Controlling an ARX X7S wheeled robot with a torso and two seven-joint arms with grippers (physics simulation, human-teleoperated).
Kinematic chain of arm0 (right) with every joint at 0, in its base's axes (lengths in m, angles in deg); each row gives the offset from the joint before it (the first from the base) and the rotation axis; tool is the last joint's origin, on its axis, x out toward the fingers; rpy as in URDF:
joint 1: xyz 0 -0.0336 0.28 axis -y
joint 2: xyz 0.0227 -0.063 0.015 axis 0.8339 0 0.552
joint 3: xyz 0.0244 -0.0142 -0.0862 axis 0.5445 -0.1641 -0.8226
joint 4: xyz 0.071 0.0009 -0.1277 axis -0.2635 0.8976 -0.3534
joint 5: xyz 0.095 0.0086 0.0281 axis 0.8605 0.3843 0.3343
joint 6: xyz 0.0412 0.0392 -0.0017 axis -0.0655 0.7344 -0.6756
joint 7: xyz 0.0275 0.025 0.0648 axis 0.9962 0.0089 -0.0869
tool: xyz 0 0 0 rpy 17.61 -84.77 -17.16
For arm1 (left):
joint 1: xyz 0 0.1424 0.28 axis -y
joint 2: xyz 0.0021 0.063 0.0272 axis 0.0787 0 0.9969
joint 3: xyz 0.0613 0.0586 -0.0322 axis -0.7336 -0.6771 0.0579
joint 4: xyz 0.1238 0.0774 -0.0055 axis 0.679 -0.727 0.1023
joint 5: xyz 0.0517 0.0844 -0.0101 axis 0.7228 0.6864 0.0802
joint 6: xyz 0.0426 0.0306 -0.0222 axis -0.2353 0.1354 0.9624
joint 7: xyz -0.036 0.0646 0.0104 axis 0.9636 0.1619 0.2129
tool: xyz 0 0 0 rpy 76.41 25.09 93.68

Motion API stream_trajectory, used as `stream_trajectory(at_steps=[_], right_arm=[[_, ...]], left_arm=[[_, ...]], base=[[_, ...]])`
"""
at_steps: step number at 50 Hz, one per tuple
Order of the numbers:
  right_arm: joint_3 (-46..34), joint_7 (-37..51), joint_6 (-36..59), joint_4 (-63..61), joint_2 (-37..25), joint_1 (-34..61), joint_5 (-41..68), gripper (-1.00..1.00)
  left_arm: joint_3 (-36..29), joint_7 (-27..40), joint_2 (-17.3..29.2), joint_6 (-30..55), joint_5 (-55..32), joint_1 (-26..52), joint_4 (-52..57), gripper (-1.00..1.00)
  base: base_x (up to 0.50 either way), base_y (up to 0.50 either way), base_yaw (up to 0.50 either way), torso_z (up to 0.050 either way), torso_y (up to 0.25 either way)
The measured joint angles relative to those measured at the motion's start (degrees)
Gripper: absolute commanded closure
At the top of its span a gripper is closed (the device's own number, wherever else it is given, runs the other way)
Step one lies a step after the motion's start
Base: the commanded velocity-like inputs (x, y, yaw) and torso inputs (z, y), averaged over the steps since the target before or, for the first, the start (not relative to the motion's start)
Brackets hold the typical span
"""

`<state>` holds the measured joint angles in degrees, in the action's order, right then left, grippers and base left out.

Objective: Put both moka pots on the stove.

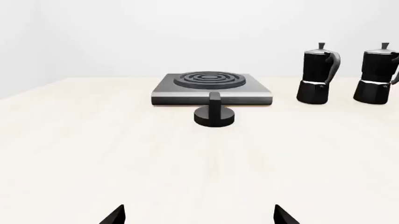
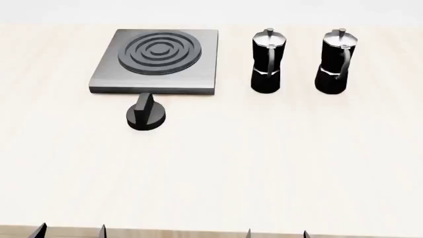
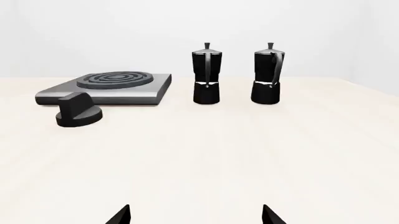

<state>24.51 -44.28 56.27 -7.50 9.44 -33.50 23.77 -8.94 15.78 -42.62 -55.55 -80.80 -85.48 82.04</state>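
Moka pots, two alike, stand upright on a pale table [image 2: 211,168] at the far right, side by side and apart, both right of the stove [image 2: 156,62]. The nearer-to-stove pot [image 2: 267,62] is just beside the stove's right edge; the second pot [image 2: 336,62] is further right. Each is tall, faceted and black with a silver lid and small top knob, so its long axis runs straight up. The curved handles appear to face toward the near side, the right-hand pot's turned slightly rightward.

The pots look rigid, probably metal and fairly weighty, with smooth facets that may slip. The narrow waist or the upper body below the lid seems the safest place to grip; being tall on a small base, they could tip if nudged.

A low round black knob [image 2: 146,115] sits just in front of the stove's near edge. The burner is bare.

Left gripper [image 2: 71,231] and right gripper [image 2: 276,233] show only fingertips at the near edge, spread apart and holding nothing, well away from the pots.
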Motion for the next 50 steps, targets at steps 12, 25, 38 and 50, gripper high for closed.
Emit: stream_trajectory(at_steps=[12, 25, 38, 50], right_arm=[[-2.20, 1.80, 0.60, -1.39, -1.57, -0.36, 1.46, -1.00], [-4.21, 3.95, 5.63, -14.87, -3.61, -3.76, 2.42, -1.00], [-5.30, 6.01, 8.70, -30.95, -5.48, -8.17, 2.53, -1.00], [-6.26, 7.30, 9.40, -39.79, -6.88, -10.86, 2.64, -1.00]], left_arm=[[-2.10, 2.00, 1.42, 0.42, -0.76, -0.47, 1.42, -1.00], [-3.60, 4.53, 3.54, 3.90, -1.16, -3.84, 13.66, -1.00], [-4.36, 6.61, 5.45, 6.93, -1.16, -8.68, 29.68, -1.00], [-4.87, 8.13, 6.78, 6.96, -1.16, -11.52, 37.51, -1.00]], base=[[0.00, 0.00, 0.00, 0.000, 0.000], [0.00, 0.00, 0.00, 0.000, 0.000], [0.00, 0.00, 0.00, 0.000, 0.000], [0.04, 0.00, 0.00, 0.000, 0.000]])
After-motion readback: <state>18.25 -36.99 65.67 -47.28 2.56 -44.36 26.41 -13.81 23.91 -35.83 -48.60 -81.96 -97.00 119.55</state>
